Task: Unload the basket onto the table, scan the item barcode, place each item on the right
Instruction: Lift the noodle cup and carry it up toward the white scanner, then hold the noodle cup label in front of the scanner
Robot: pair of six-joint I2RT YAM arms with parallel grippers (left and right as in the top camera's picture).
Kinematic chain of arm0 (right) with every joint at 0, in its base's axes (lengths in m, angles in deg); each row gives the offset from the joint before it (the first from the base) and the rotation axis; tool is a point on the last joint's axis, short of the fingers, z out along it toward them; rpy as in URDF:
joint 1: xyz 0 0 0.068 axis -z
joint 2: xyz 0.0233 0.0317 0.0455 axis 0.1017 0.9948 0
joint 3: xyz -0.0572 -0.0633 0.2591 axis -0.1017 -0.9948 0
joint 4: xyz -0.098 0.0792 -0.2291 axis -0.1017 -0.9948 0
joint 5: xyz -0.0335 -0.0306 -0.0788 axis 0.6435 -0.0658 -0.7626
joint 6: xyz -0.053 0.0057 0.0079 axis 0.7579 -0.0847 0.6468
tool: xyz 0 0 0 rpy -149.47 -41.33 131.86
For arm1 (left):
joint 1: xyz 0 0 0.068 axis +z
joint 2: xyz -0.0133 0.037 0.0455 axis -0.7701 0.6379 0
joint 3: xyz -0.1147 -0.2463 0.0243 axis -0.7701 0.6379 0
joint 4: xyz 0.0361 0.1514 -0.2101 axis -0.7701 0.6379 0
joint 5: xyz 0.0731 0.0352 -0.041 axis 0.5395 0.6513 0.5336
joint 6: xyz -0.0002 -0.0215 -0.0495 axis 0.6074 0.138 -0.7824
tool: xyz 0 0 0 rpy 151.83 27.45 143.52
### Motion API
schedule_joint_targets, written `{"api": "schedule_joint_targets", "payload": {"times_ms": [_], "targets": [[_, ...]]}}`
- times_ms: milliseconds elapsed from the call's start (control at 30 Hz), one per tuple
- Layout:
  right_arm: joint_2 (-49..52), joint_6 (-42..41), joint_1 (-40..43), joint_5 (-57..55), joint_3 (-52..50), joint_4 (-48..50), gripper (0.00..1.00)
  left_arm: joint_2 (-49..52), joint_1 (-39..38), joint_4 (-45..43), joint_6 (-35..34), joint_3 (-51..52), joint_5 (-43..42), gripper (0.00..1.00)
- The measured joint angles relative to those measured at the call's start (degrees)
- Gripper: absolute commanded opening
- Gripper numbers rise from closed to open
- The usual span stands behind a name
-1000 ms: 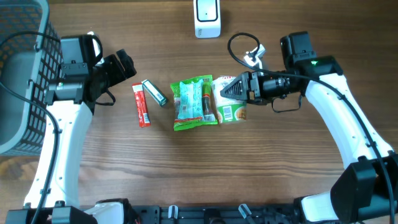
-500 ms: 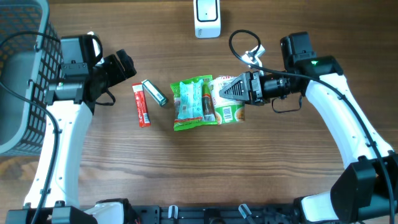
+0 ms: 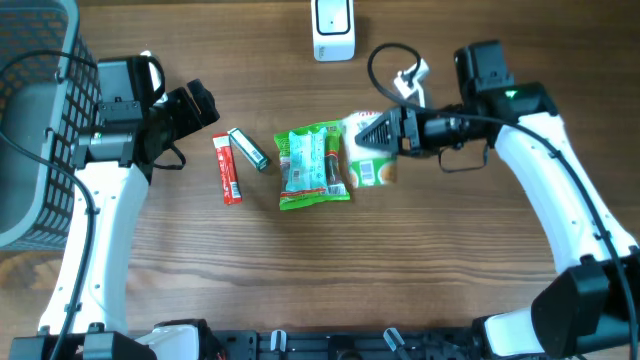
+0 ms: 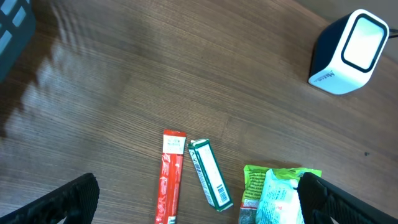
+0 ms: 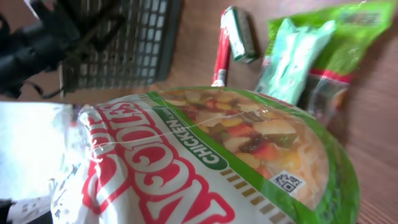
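A green and white noodle packet (image 3: 370,160) hangs from my right gripper (image 3: 380,133), which is shut on it just right of the heap of items. The packet (image 5: 205,155) fills the right wrist view, hiding the fingers; its printed front and a small square code face the camera. The white scanner (image 3: 333,28) stands at the far edge, up and left of the packet. My left gripper (image 3: 200,105) is open above the table; below it and to the right lie a red stick (image 4: 169,177) and a small green and white box (image 4: 210,182).
A green snack bag (image 3: 313,165) lies at the table's middle, with the red stick (image 3: 228,168) and the small box (image 3: 247,148) to its left. A dark wire basket (image 3: 35,120) stands at the left edge. A loose cable (image 3: 385,65) loops near the right arm.
My right gripper has moved a little toward the far edge with the noodle packet, which now sits higher beside the green bag. The left arm has not moved.
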Motion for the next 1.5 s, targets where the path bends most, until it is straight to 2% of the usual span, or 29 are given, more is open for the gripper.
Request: {"api": "schedule_joint_targets", "payload": {"times_ms": [133,267,367,500,767,1000,1067,1300,1500], "targets": [[0.0,-1.36,-0.66,-9.84,13.55,-7.87,0.68,0.0,0.0,0.04,0.0,0.0,0.0,1.0],[0.5,-2.62,-3.28,-20.02,29.57,-13.68,0.62,0.0,0.0,0.04,-0.02,0.0,0.0,1.0],[2.27,-3.48,-5.92,-26.21,40.48,-14.58,0.61,0.0,0.0,0.04,-0.02,0.0,0.0,1.0],[5.95,-3.8,-9.11,-34.93,48.3,-10.45,0.62,0.0,0.0,0.02,-0.02,0.0,0.0,1.0],[20.74,2.56,-18.34,-59.71,49.35,7.17,0.63,0.0,-0.02,0.0,-0.02,0.0,0.0,1.0],[32.89,16.52,-22.99,-75.43,49.35,19.85,0.62,0.0,-0.02,0.02,-0.02,0.0,0.0,1.0],[38.23,21.99,-24.04,-82.82,49.31,27.36,0.62,0.0,0.0,0.0,0.0,0.0,0.0,1.0],[46.84,35.76,-23.89,-92.37,49.29,44.89,0.59,0.0,0.0,0.0,-0.02,0.0,0.0,1.0],[52.52,46.62,-23.85,-96.02,49.27,57.4,0.64,0.0,0.0,0.02,-0.02,0.0,0.0,1.0]]}}
